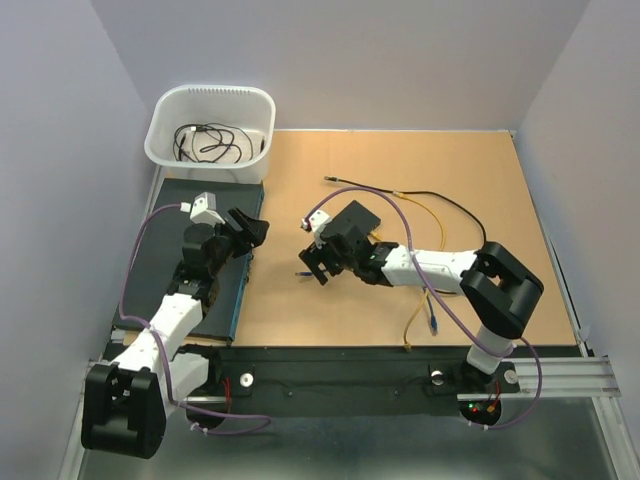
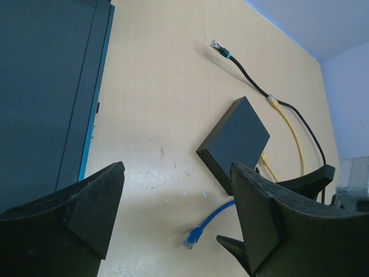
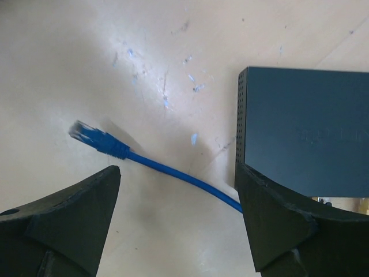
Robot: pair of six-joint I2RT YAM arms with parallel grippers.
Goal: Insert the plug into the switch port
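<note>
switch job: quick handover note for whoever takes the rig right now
Both empty: left hand open, off to the side; right hand open, hovering over the plug.
The plug lies loose on the table, apart from the switch.
Done: nothing gripped or inserted.
Left: grasp the plug, align it, push it into the switch.

plug (image 3: 95,138): tip blurred | switch box (image 3: 305,133): cut by right edge | switch port: perhaps on box's shaded side, unreadable
</note>
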